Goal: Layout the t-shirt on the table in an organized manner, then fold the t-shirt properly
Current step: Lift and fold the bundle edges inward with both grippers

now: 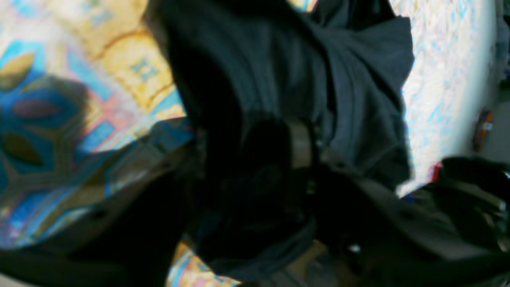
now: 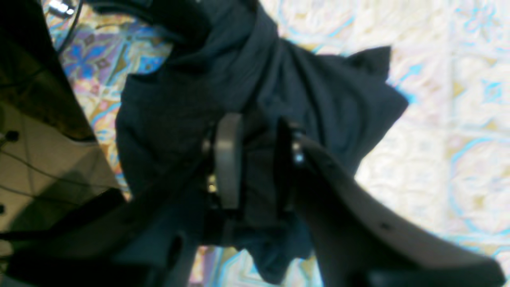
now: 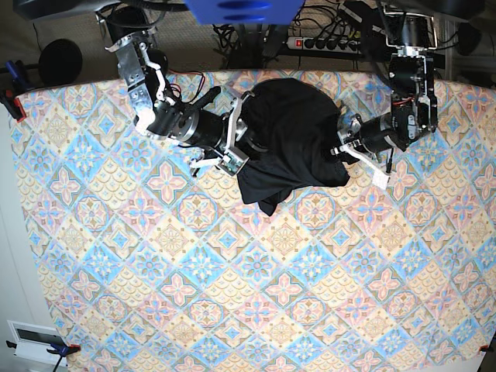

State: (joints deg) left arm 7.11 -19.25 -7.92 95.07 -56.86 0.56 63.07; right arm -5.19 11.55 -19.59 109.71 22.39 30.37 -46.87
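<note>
Closest to the lens in the right wrist view, your right jaws are standing narrowly apart with a thick fold of the black long-sleeved t-shirt [image 2: 318,99] bunched between the pale pad [image 2: 227,159] and the dark one; as far as that view shows, you are not gripping it yet.

From overhead, the t-shirt [image 3: 291,132] is lying in a crumpled heap near the far edge of the table [image 3: 232,294], between your two arms, with one corner trailing toward the near side. It is not laid out yet, so you are working on the spreading step.

On the other side, your left jaws are sitting at the heap's edge. In the left wrist view, dark cloth [image 1: 358,79] is draping across them and everything is blurring together, so you cannot tell whether they are holding anything.

To do this well, you are probably wanting one clean edge in each grip, hem or shoulder rather than a wad of layers. Consider gripping with both hands before pulling, then drawing the arms apart evenly and toward the open middle of the table, keeping the cloth low so the sleeves are not tucking under.
</note>
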